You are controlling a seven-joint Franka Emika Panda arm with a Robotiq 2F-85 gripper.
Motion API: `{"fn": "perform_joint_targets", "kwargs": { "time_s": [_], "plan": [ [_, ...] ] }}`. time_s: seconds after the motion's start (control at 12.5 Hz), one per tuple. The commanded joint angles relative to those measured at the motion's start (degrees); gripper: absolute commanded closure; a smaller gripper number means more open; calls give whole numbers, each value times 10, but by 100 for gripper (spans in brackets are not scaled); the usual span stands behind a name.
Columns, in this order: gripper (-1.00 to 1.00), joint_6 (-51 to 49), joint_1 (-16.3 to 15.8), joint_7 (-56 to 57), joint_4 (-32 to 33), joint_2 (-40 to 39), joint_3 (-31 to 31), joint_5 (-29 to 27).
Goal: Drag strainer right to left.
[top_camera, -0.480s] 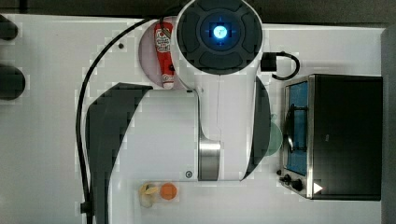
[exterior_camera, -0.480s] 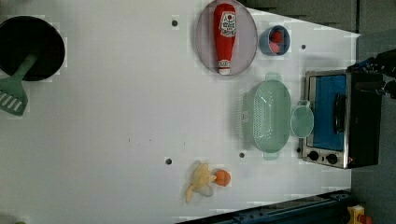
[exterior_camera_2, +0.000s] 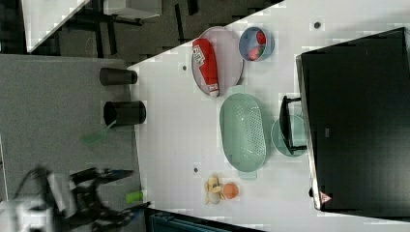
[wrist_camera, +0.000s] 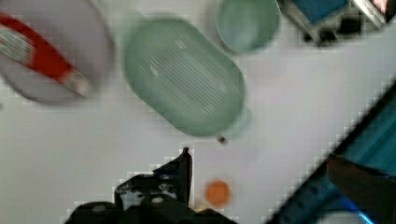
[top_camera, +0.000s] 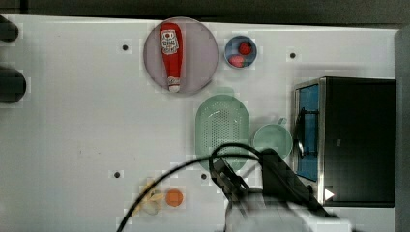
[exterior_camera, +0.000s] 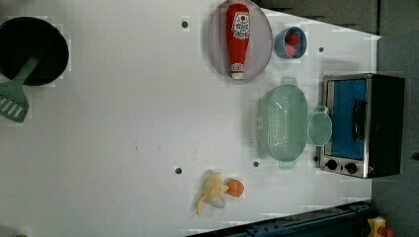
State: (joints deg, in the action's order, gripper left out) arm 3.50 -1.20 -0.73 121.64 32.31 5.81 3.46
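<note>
Your pale mint-green oval plastic strainer [top_camera: 222,130] lies flat on the white worktop [top_camera: 87,125], long axis running up-down in the top view, end tabs at either end. It sits just beside the small round mint-green cup [top_camera: 273,140].

Half a second ago the arm covered the strainer in the top view; now it has drawn back toward the top view's bottom edge.

Your pincer [exterior_camera_2: 123,191] stands wide apart, holding nothing, well clear of the strainer.
</note>
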Motion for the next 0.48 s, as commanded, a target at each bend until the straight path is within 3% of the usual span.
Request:
{"fn": "perform_joint_targets", "kwargs": {
  "time_s": [0.08, 0.48],
  "plan": [
    [-100, 20, 0, -27, 13, -52, -17, -10],
    [-100, 124, 0, -83, 40, -171, -18, -10]
  ]
}}
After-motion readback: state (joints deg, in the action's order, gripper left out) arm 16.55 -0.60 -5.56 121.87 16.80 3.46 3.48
